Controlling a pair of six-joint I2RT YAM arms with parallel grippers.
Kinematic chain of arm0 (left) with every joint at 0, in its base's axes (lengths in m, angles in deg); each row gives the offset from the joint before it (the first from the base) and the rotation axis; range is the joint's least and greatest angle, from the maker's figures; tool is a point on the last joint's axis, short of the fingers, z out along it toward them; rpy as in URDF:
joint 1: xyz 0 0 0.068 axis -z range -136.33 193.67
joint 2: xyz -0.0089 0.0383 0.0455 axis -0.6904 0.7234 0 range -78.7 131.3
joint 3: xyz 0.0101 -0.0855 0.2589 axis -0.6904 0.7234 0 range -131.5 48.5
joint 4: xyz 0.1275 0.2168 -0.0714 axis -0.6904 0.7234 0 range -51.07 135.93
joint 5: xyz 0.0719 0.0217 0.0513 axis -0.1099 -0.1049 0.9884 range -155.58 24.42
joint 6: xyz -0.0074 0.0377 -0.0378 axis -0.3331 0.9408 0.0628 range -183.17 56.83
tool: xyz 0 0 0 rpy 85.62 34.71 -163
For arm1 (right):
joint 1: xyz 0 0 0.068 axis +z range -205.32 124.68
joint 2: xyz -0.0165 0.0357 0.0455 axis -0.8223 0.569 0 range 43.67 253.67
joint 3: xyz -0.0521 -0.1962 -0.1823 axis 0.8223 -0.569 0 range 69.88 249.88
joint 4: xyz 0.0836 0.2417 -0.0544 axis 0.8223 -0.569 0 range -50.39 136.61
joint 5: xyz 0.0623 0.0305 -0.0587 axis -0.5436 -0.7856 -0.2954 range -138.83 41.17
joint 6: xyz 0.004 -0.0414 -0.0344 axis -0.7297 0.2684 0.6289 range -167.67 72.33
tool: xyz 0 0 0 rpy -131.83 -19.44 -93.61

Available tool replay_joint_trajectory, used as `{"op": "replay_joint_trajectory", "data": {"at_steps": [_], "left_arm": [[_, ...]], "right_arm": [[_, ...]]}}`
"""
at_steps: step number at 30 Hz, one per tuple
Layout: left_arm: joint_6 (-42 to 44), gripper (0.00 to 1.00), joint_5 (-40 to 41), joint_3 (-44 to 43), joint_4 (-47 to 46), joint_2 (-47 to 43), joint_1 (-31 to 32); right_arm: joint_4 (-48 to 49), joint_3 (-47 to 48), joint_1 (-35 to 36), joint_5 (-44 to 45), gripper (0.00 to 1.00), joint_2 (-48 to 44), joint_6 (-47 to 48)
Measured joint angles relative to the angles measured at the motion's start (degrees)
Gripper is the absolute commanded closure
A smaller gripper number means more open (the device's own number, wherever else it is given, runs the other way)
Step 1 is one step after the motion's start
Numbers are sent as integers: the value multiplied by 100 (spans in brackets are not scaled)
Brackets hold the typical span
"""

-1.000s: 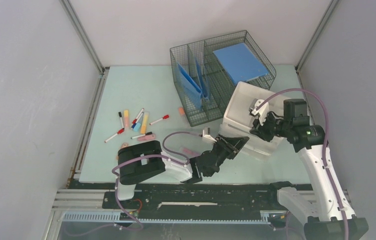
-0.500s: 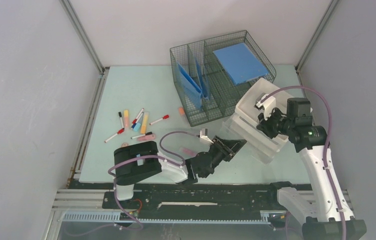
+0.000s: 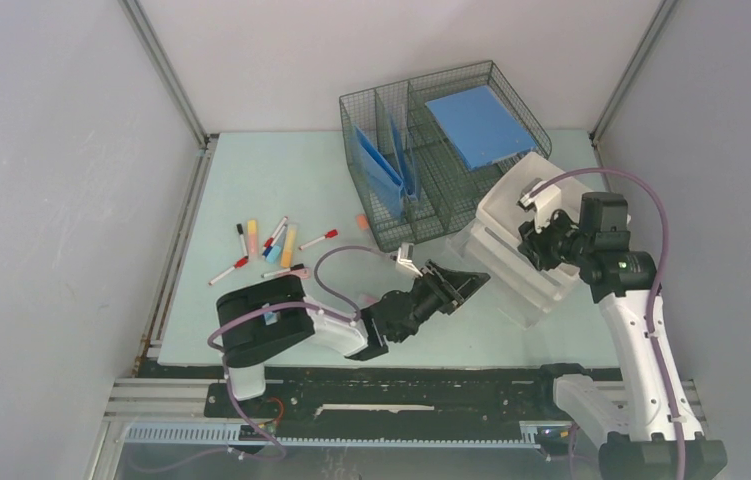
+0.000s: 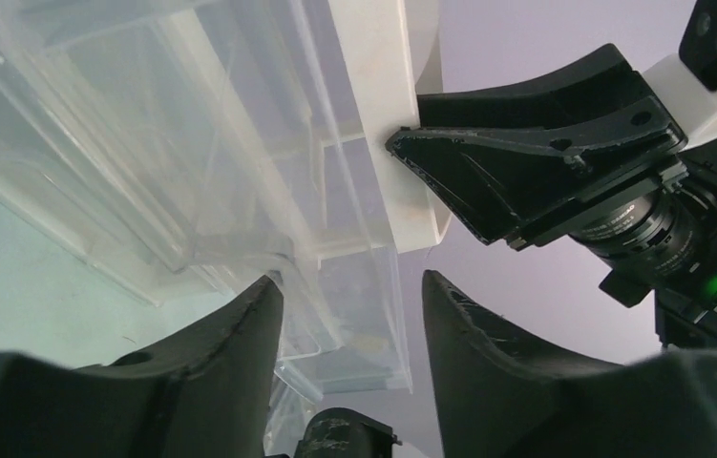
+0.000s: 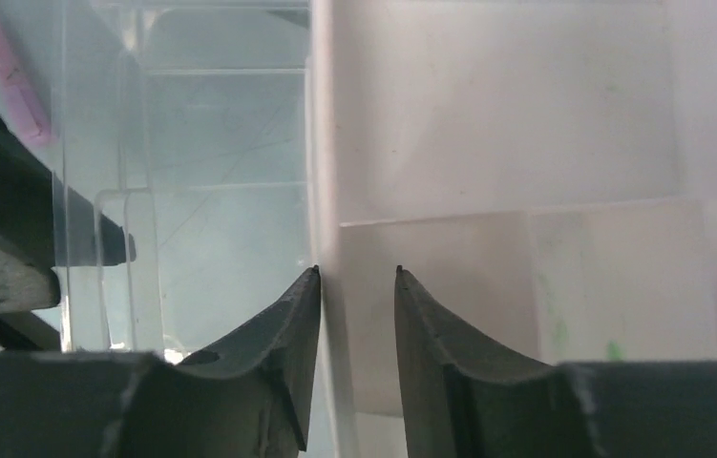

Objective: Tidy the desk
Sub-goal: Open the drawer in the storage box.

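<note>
The pale mint desk (image 3: 251, 180) carries a white storage box with clear drawers (image 3: 511, 215), lying tilted at the right beside the wire basket. My right gripper (image 3: 528, 248) is at the box's right side. In the right wrist view its jaws (image 5: 357, 272) stand a little apart, open, with the box's white wall edge (image 5: 327, 143) between them, close to the left finger. My left gripper (image 3: 466, 283) is at the box's near-left end, open (image 4: 350, 280). A clear drawer corner (image 4: 364, 315) lies between its fingers, nearer the left one, with a gap on the right.
A wire basket (image 3: 431, 150) with blue folders (image 3: 476, 125) stands at the back, just left of the box. Several markers (image 3: 271, 245) lie scattered on the left of the desk. A small orange piece (image 3: 361, 221) lies near the basket. A pink item (image 5: 15, 81) lies on the desk left of the clear drawer.
The box has shifted back and to the right, toward the basket, along with my right gripper. My left gripper stayed nearly in place and opened wider. The right jaws have parted after closing tighter.
</note>
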Motion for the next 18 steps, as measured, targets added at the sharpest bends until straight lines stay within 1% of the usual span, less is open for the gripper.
{"op": "replay_joint_trajectory", "data": {"at_steps": [1, 2, 4, 7, 14, 18], "left_arm": [[66, 35, -59, 4, 26, -37, -24], [129, 32, -125, 9, 50, -79, -44], [251, 27, -245, 24, 144, -179, -79], [479, 23, -385, 131, 262, -374, -103], [1255, 20, -501, 721, 455, -1102, -103], [1786, 19, -452, 1165, 708, -1668, -103]], "right_arm": [[37, 0, -22, 50, 46, -31, 13], [68, 0, -44, 72, 44, -76, -7], [101, 2, -59, 94, 40, -203, -11], [42, 68, -72, 50, 37, -378, -13], [-157, 433, -72, -225, 33, -776, -28], [-317, 450, -146, -715, 32, -1045, -35]]}}
